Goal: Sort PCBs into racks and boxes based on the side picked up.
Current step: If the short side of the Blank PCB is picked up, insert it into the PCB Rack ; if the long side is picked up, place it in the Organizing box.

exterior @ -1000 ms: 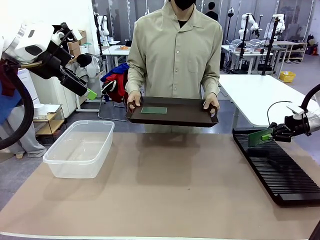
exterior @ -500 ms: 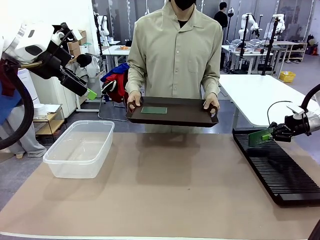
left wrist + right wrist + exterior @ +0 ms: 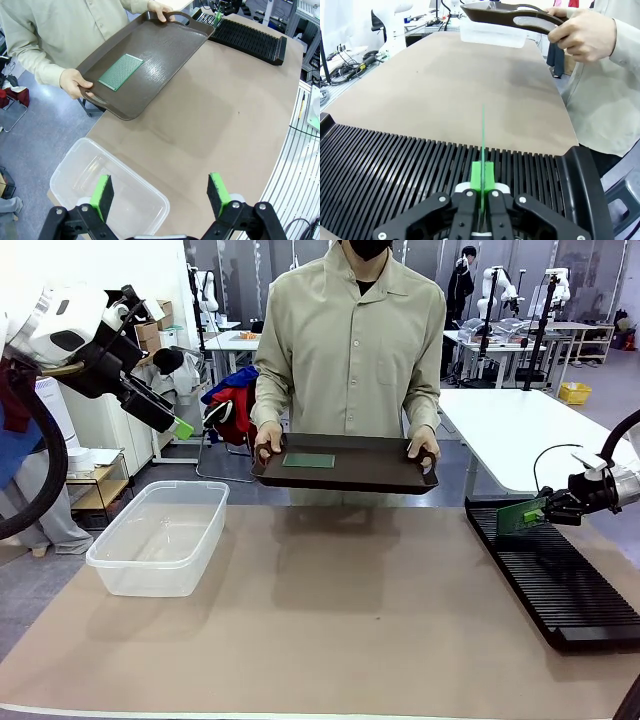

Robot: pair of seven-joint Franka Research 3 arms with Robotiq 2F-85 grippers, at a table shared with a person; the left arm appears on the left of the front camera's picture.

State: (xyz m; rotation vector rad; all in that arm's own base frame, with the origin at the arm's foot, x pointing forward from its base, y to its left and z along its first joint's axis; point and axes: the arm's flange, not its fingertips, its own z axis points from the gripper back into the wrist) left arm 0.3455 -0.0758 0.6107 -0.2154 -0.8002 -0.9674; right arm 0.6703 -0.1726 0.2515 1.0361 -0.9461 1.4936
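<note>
My right gripper (image 3: 550,507) (image 3: 482,175) is shut on a green PCB (image 3: 520,516) (image 3: 483,132), held on edge just above the far end of the black slotted rack (image 3: 555,575) (image 3: 395,165). A second green PCB (image 3: 307,460) (image 3: 120,71) lies flat on the dark brown tray (image 3: 345,475) (image 3: 165,50) that the person holds in both hands at the far edge. The clear plastic box (image 3: 160,536) (image 3: 107,185) stands empty at the table's left. High above it hangs my left gripper (image 3: 178,426) (image 3: 162,192), open, with nothing between its fingers.
The person stands at the far side, hands (image 3: 266,445) on the tray's handles. The brown table top (image 3: 340,610) lies bare between box and rack. A white table (image 3: 520,430) stands behind the rack.
</note>
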